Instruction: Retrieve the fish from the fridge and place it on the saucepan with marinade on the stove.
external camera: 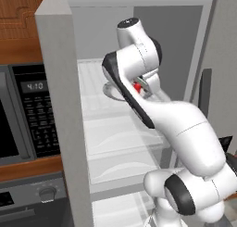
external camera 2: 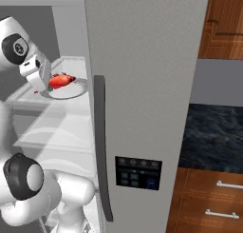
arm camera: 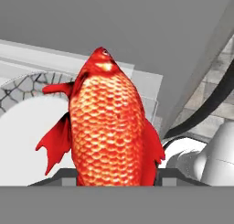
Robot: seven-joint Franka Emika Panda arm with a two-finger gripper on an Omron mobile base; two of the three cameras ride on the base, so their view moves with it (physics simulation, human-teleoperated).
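Observation:
The red-orange fish (arm camera: 109, 127) stands between my finger tips, head pointing away, and my gripper (arm camera: 114, 175) is shut on it. It hangs just over the grey plate (arm camera: 23, 127) on a clear shelf inside the open fridge (external camera: 58, 105). From the right base view, the fish (external camera 2: 61, 80) lies over the plate (external camera 2: 73, 92) with my gripper (external camera 2: 51, 83) on its left end. A red sliver of the fish (external camera: 137, 86) peeks out behind my arm. The saucepan, marinade and stove are out of view.
The fridge's closed door (external camera 2: 142, 84) with its dark handle (external camera 2: 99, 146) and dispenser panel (external camera 2: 137, 172) stands close on the right. A microwave (external camera: 28, 115) and oven are left of the fridge. More clear shelves (external camera: 115, 138) lie below the plate.

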